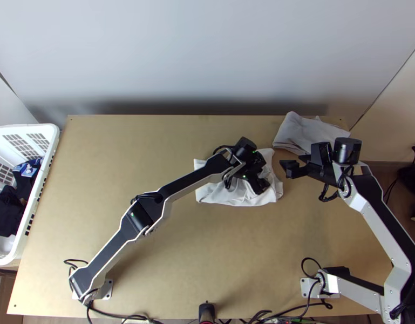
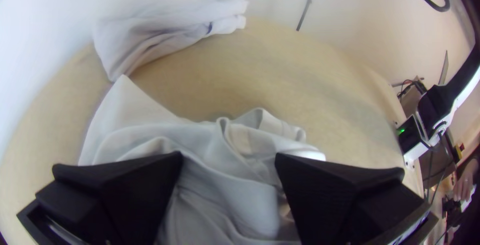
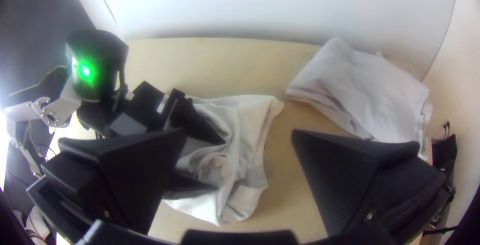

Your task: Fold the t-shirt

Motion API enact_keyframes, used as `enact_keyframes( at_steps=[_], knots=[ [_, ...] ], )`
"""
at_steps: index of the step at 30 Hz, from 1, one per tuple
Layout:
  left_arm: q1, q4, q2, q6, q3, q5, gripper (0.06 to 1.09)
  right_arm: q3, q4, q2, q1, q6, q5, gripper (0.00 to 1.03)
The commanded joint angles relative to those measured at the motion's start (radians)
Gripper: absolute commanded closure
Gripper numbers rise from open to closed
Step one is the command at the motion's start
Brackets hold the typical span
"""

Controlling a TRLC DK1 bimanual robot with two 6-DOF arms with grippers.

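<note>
Nearest, beyond the left edge of the table (image 1: 207, 259), a white basket (image 1: 52, 132) holds dark clothes (image 1: 5, 210), which look like later work, if they count at all. Farther in, right of the table's middle, lies the pale t-shirt (image 1: 218, 195), bunched and creased, with a fairly straight near edge and loose ridges heaped across it. No neat fold can be made out, but the shirt seems already folded into a small, rough rectangle; mostly tidying appears to remain. The left hand (image 2: 229, 157) is over the shirt, released, its fingers wide apart with rumpled fabric between them. Just right of the shirt, the right hand (image 3: 239, 132) is released too, well spread and holding nothing. At the far right corner rests a pale cloth (image 1: 304, 132), gathered into a compact, roughly folded shape, perhaps a finished piece. The likely next need is to straighten the shirt's edges and flatten it.
</note>
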Motion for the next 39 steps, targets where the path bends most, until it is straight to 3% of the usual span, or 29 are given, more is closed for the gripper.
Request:
enact_keyframes(
  at_steps=[1, 15, 20, 22, 27, 32, 36, 39],
  knots=[
    [0.003, -0.003, -0.022, -0.038, 0.000, 0.001, 0.10, -0.012, 0.002, -0.013, 0.000, -0.001, -0.001, 0.05],
    [0.073, 0.029, -0.222, -0.198, -0.002, 0.010, 0.10, -0.065, 0.009, -0.026, 0.017, -0.007, -0.002, 0.05],
    [0.131, -0.184, -0.276, -0.178, 0.000, 0.010, 0.10, -0.045, -0.011, -0.010, 0.057, -0.001, -0.006, 0.05],
    [0.161, -0.299, -0.303, -0.146, -0.003, 0.010, 0.10, 0.008, -0.109, 0.023, 0.093, 0.010, -0.010, 0.05],
    [0.242, -0.483, -0.412, -0.061, -0.115, -0.011, 0.10, 0.081, -0.169, 0.034, 0.270, 0.014, -0.029, 0.05],
    [0.303, -0.529, -0.543, 0.003, -0.247, -0.071, 0.10, 0.212, -0.236, 0.126, 0.366, 0.077, -0.182, 0.05],
    [0.337, -0.524, -0.642, 0.008, -0.357, -0.103, 0.10, 0.300, -0.253, 0.247, 0.374, 0.166, -0.352, 0.05],
    [0.339, -0.492, -0.722, 0.006, -0.459, -0.143, 0.10, 0.343, -0.253, 0.349, 0.399, 0.186, -0.424, 0.05]
  ],
)
